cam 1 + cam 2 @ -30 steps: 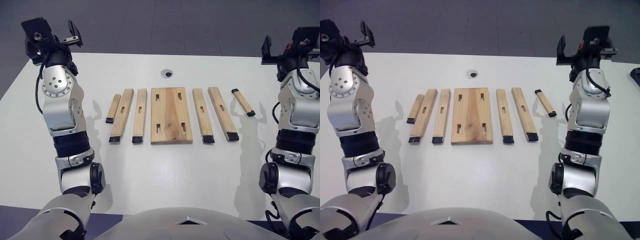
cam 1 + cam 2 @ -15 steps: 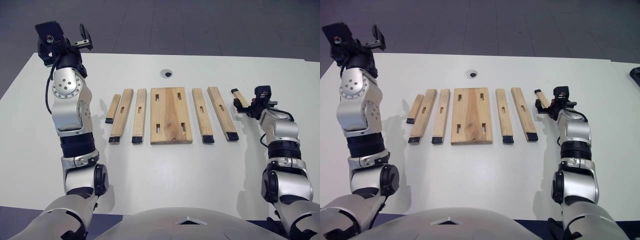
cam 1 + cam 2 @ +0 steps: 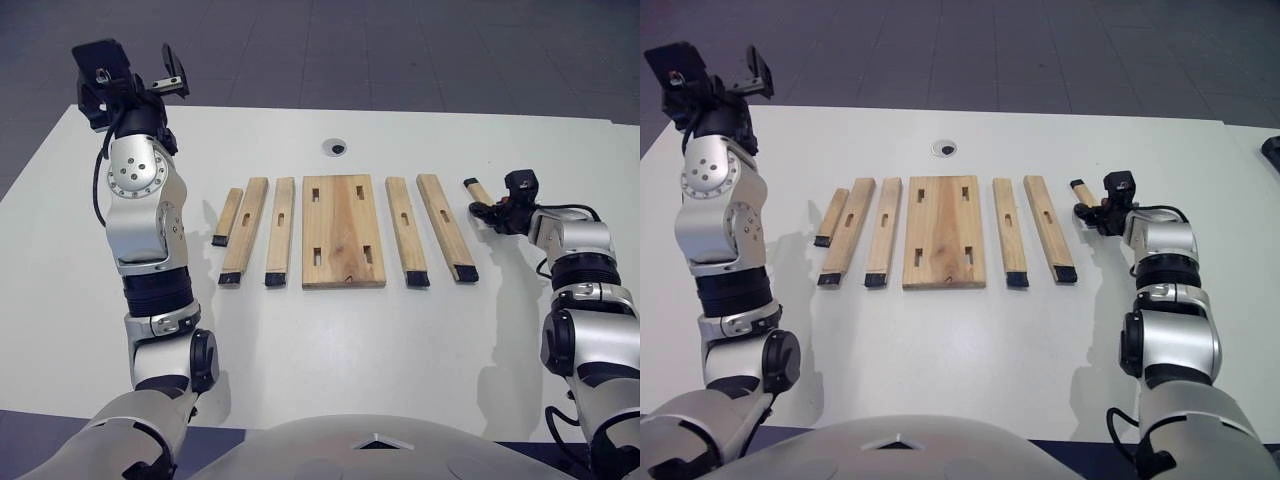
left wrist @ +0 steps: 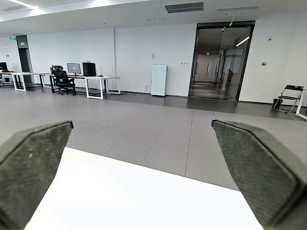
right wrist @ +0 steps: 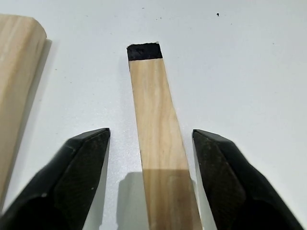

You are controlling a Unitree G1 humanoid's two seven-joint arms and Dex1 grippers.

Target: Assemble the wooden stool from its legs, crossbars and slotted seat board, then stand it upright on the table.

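Note:
The slotted seat board (image 3: pixel 343 230) lies flat mid-table. Two long slotted legs (image 3: pixel 245 230) (image 3: pixel 280 230) lie left of it and two more (image 3: pixel 405 230) (image 3: pixel 445 238) to its right. A short crossbar (image 3: pixel 227 216) with a black tip lies at the far left of the row. The other short crossbar (image 3: pixel 476 188) lies at the far right. My right gripper (image 3: pixel 490 212) is down at its middle, half open and closing. In the right wrist view its fingers (image 5: pixel 81 163) straddle that crossbar (image 5: pixel 156 124) with a gap on each side. My left gripper (image 3: pixel 170 80) is held high over the table's far left corner, open (image 4: pixel 142 124).
A round cable hole (image 3: pixel 338 148) sits in the white table (image 3: pixel 330 350) behind the seat board. A dark object (image 3: pixel 1272 148) shows at the table's right edge. Grey floor lies beyond the far edge.
My right arm has come down from a raised pose to the right crossbar and now straddles its middle. The left arm shifted slightly inward and stays raised.

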